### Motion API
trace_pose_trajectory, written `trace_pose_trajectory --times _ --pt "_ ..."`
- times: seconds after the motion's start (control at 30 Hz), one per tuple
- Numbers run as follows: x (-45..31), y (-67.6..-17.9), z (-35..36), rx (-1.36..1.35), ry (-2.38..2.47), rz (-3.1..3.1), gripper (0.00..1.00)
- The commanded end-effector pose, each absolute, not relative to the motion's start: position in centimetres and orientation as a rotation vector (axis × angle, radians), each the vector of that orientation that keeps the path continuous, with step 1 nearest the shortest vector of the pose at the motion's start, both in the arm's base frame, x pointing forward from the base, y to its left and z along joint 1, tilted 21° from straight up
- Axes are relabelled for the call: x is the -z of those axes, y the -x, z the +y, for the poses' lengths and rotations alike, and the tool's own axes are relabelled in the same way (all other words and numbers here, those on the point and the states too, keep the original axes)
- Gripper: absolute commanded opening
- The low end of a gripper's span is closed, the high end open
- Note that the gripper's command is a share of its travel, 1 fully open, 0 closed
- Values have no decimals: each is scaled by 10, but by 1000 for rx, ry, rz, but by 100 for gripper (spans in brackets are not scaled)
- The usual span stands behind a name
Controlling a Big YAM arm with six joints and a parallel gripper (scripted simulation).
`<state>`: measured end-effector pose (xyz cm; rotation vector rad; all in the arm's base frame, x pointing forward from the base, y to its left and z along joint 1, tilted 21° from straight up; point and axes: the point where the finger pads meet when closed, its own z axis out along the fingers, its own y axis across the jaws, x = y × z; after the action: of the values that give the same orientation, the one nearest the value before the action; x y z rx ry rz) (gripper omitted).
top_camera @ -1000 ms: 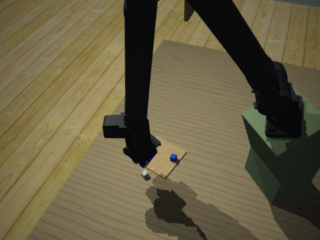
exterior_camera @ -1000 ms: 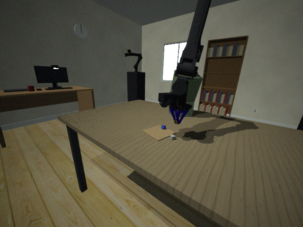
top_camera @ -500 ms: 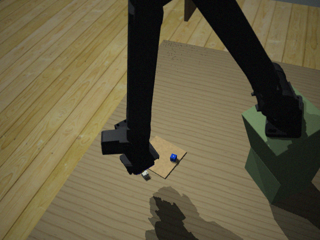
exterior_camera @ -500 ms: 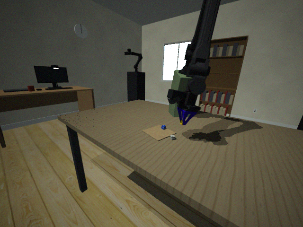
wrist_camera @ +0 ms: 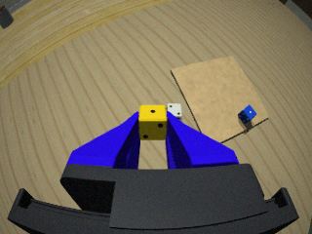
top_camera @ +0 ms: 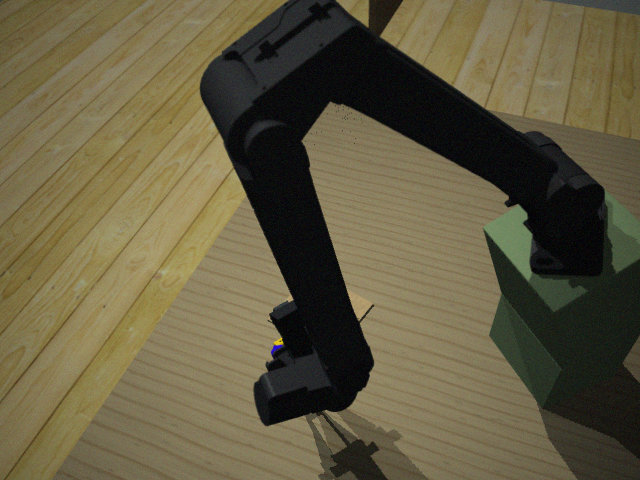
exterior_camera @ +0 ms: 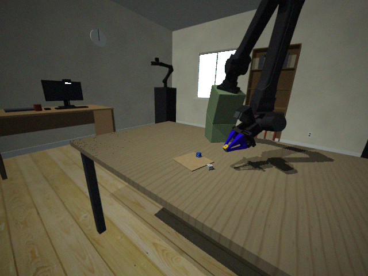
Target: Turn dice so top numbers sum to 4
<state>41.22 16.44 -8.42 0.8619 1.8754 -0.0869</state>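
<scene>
- The bench (exterior_camera: 166,190) is a brown wooden top with lengthwise grain, standing on dark legs over a pale plank floor (exterior_camera: 44,232).
- A flat tan mat (exterior_camera: 190,161) lies on the bench.
- A blue die (exterior_camera: 198,154) sits on the mat near its far edge.
- A white die (exterior_camera: 209,167) rests directly on the bench, just beside the mat's edge.
- A green block (exterior_camera: 221,125) stands on the bench farther back.

Black boxy arm (top_camera: 305,248); pincer (wrist_camera: 154,136) fingers blue, wedge-shaped.

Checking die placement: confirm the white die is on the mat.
No: the white die sits on the table just off the mat's corner.
</scene>
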Motion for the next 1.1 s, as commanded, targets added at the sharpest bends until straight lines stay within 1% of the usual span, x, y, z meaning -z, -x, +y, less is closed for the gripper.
trace_pose_trajectory --times 0.0,0.1,0.13,0.3,0.37,0.67,1.07 --pt "86 -416 170 59 -897 1774 15" --pt "86 -417 167 71 -901 1755 15" --pt "71 -425 165 51 -928 1718 15" --pt "71 -423 170 46 -917 1720 15" --pt "87 -417 166 79 -900 1743 15" --pt "100 -422 168 92 -887 1749 15" --pt "142 -436 174 100 -888 1750 15"
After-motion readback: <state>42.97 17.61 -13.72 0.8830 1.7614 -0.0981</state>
